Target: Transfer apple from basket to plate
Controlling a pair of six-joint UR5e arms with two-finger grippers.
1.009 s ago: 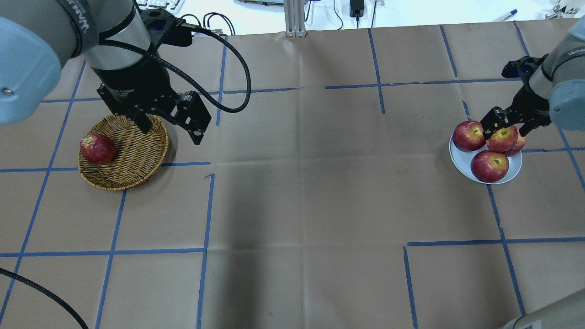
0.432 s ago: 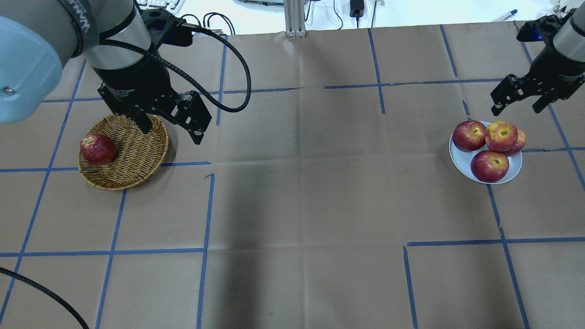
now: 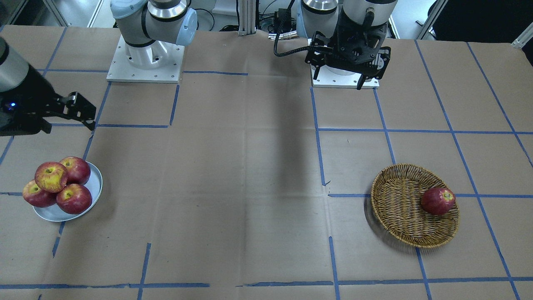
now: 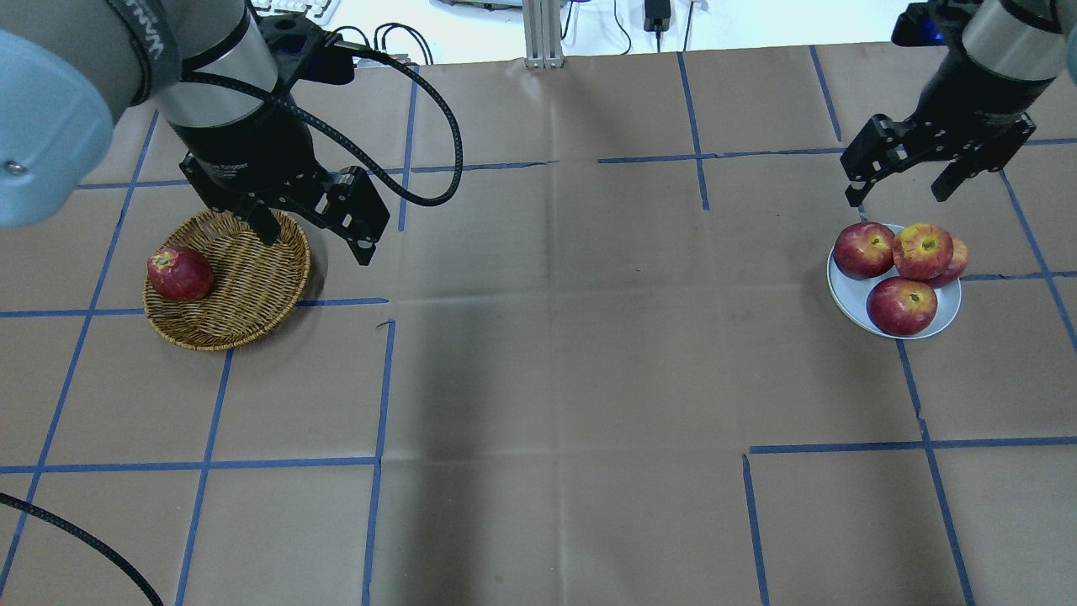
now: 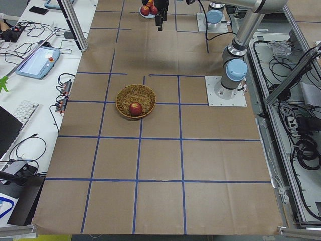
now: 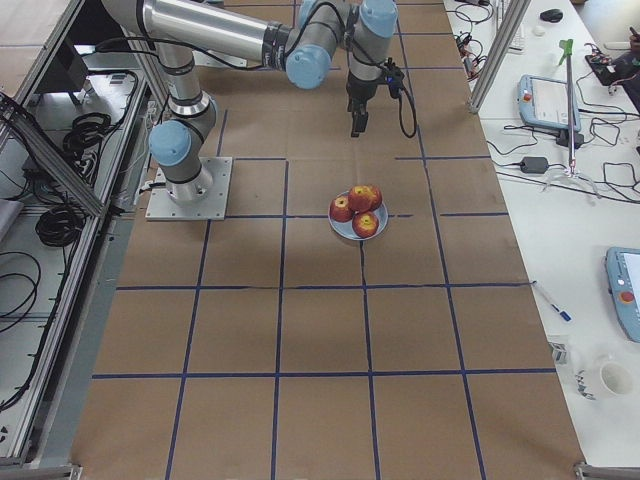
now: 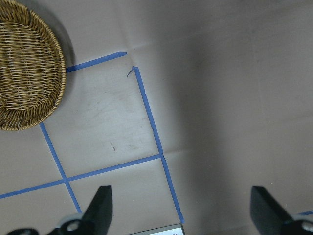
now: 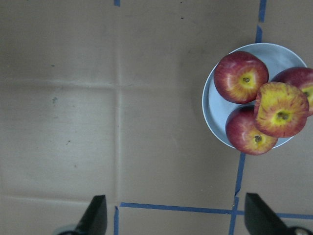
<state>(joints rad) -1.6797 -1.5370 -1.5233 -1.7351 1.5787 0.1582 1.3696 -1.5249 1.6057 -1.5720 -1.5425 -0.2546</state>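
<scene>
At 9 o'clock, front view: apple (image 3: 51,176) resting atop darker apples (image 3: 74,198) on plate (image 3: 95,192). Overhead: right gripper (image 4: 896,195) spread wide, empty, at plate's 12; left gripper (image 4: 316,248) likewise spread, at basket's (image 4: 252,286) 2 o'clock. Right wrist: same stack, off the basket. Looks done; only retreat left.

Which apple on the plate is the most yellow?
The apple on top of the pile on the plate. It has big yellow patches; the three apples under it are mostly dark red.

Brown paper is covering the counter (image 4: 538,379), blue tape (image 4: 252,462) is gridding it, and a tablet (image 5: 37,60) is lying on a white bench (image 5: 45,93) alongside.
</scene>
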